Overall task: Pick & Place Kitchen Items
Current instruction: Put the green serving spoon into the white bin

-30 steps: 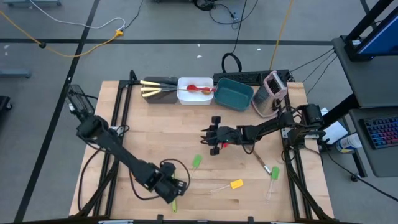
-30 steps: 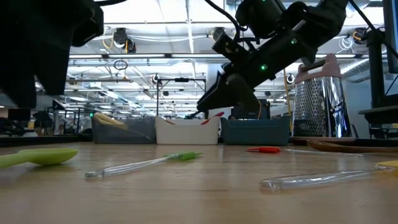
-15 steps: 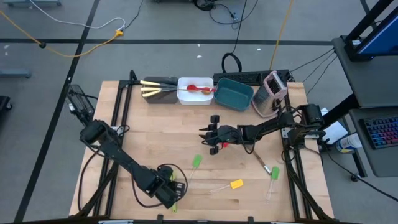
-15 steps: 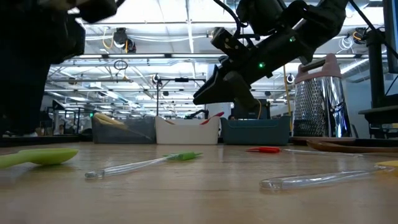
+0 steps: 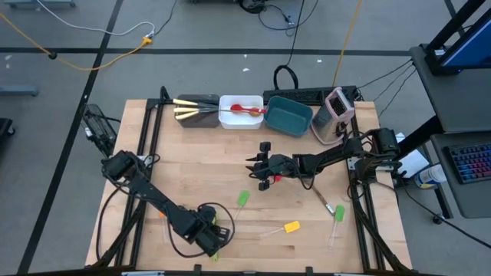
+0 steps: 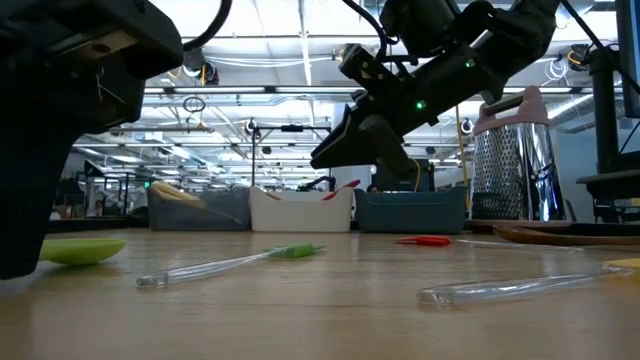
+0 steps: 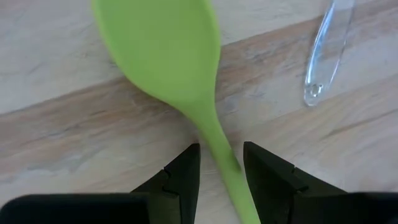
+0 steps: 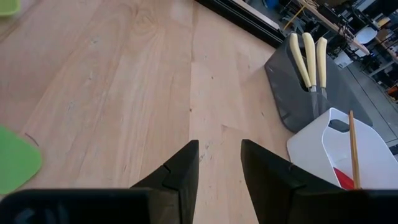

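Two fingers of my left pincer point(image 7: 219, 180) stand parted, straddling the lime-green silicone spoon's point(image 7: 168, 59) handle near the wooden counter's point(image 5: 192, 169) front edge; handle runs straight between them, nothing gripped yet.

The left gripper's point(image 7: 221, 180) parted fingers point(image 7: 180, 180) straddle the green spoon's point(image 7: 168, 59) handle; a clear handle point(image 7: 326, 53) lies nearby.
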{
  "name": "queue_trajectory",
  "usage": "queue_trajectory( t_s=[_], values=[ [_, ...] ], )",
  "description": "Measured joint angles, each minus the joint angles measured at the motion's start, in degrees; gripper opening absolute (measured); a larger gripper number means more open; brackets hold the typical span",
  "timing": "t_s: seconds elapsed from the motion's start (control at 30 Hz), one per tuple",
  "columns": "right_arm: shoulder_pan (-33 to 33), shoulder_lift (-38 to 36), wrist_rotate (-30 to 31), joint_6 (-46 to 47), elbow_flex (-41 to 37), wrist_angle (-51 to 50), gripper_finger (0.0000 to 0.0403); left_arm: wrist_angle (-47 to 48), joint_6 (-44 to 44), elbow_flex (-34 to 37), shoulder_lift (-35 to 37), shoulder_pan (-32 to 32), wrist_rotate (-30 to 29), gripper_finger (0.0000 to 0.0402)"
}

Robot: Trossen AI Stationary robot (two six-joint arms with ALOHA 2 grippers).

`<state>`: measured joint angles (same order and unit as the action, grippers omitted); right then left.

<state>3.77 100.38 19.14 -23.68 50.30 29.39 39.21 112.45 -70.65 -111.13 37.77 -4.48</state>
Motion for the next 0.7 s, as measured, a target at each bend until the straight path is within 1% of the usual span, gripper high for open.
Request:
queue_trajectory(
  t_s=[0.17,0.3,0.4,0.57,0.63,0.7],
  values=[
    [0.0,0.0,0.0,0.3,0.0,0.0,0.0116,0.6,-3.4,0.0,0.0,-0.3,1.1,0.0131],
    [0.0,0.0,0.0,0.6,0.0,0.0,0.0116,1.0,-4.4,0.0,-0.1,-1.0,3.5,0.0125],
    [0.0,0.0,0.0,2.1,0.0,0.0,0.0116,1.2,-6.7,0.0,-0.1,-1.6,4.7,0.0096],
    [0.0,0.0,0.0,4.5,0.0,-0.7,0.0116,1.2,-10.7,0.0,0.0,-2.9,5.6,0.0027],
    [0.0,0.0,0.0,5.0,0.0,-1.4,0.0116,1.1,-12.1,0.1,0.4,-3.5,6.1,0.0014],
    [0.0,0.0,0.0,5.0,0.0,-1.9,0.0116,1.4,-13.7,0.2,1.1,-4.2,6.8,0.0017]
  ],
)
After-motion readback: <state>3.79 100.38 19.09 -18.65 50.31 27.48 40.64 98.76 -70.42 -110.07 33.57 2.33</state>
